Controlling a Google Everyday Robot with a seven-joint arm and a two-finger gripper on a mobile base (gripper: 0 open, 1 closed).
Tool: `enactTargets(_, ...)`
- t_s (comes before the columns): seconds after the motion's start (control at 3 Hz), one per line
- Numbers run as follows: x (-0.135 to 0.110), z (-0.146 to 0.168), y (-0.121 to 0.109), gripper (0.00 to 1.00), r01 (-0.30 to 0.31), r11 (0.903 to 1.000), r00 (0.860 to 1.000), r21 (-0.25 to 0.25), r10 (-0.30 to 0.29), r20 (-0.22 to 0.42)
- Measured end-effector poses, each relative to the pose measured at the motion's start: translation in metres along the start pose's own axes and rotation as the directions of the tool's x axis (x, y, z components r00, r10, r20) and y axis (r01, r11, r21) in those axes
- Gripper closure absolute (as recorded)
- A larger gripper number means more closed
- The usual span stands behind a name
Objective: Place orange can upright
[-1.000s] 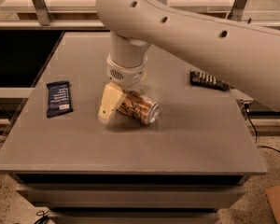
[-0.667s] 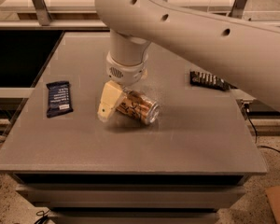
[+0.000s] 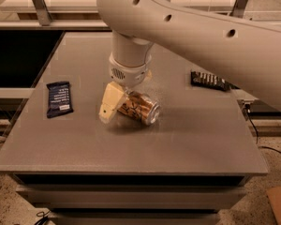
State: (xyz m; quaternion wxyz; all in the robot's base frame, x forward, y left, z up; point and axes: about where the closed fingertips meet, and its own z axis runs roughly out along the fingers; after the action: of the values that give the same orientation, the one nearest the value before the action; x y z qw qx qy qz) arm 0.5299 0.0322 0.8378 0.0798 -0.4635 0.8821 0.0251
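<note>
**Orange-gold aluminium drink can point(image 3: 139, 108) lies on its side beneath the claw**

The can rests near the middle of the flat grey bench point(image 3: 131, 156), a little toward the near edge. It is not upright. Its long axis runs slantwise, with one silver end turned toward the near right corner and the other end tucked under the robot's cream-coloured claw point(image 3: 113, 108). Pale and dark lettering shows along its shiny side.

The claw comes straight down onto the can's left end from a round white wrist point(image 3: 128, 69), and its lower tip reaches almost to the bench top just left of the can. Claw and can overlap here, but whether the claw is clenched on the can or merely set around it cannot be told.

From the wrist, the thick pale grey arm point(image 3: 201, 36) sweeps up and away over the far right corner.

A flat dark blue snack wrapper point(image 3: 59, 98) lies near the left edge, well apart from the can. A second flat dark wrapper with pale markings point(image 3: 210, 80) lies close to the right edge, partly under the arm.
</note>
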Motion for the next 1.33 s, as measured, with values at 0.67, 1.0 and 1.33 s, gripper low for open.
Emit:
enactTargets(0.67,0.0014,0.0037,0.0069,0.18,-0.036,0.9992,0.999,0.015,0.037,-0.015)
enactTargets(1.0,0.0033,0.0057,0.0078,0.42,-0.050,0.9987,0.998,0.014,0.050,-0.023)
enactTargets(1.33,0.0012,0.0042,0.0073,0.65,-0.052,0.9986,0.998,0.013,0.052,-0.019)
